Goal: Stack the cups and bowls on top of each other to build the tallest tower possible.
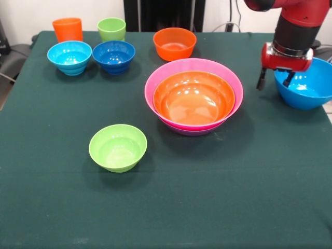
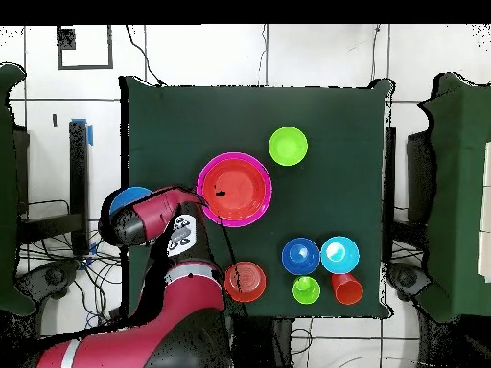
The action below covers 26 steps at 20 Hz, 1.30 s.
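The tower (image 1: 193, 96) stands mid-table: a wide orange bowl nested in a pink one, with a purple rim showing beneath; in the overhead view the tower (image 2: 234, 189) is beside the arm. The big blue bowl (image 1: 308, 85) sits at the right edge. My gripper (image 1: 275, 79) is open and hangs at that bowl's left rim, one finger outside it and one over the inside. The orange cup (image 1: 67, 29) and lime-green cup (image 1: 111, 28) stand at the back left. Small bowls sit singly: light-blue (image 1: 69, 57), dark-blue (image 1: 113, 56), orange (image 1: 175, 43), lime-green (image 1: 118, 147).
A dark green cloth covers the table (image 1: 218, 207). The blue bowl lies close to the table's right edge. In the overhead view my arm (image 2: 158, 225) hides most of the blue bowl (image 2: 125, 199) and the gripper.
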Tool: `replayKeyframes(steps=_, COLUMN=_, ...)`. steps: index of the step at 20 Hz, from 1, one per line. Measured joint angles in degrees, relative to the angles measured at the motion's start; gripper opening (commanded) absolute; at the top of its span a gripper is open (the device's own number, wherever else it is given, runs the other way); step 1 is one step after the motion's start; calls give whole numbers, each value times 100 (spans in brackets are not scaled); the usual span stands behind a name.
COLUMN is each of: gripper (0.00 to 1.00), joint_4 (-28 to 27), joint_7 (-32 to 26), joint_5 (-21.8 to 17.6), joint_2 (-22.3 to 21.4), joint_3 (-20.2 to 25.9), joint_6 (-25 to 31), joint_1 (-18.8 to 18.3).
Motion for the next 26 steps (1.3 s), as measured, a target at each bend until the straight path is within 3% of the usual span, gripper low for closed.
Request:
replayKeyframes(steps=11, gripper=100, joint_4=1, joint_7=0, joint_5=1, joint_2=3, joint_3=-57, joint_6=-36, joint_1=-17)
replayKeyframes(steps=12, gripper=0, joint_4=1, joint_7=0, joint_5=1, joint_2=3, joint_3=-57, joint_6=-36, joint_1=-21)
replayKeyframes(steps=26, gripper=0, joint_4=-4, joint_7=0, joint_5=34, joint_2=-51, joint_3=-94, joint_6=-66, joint_1=14)
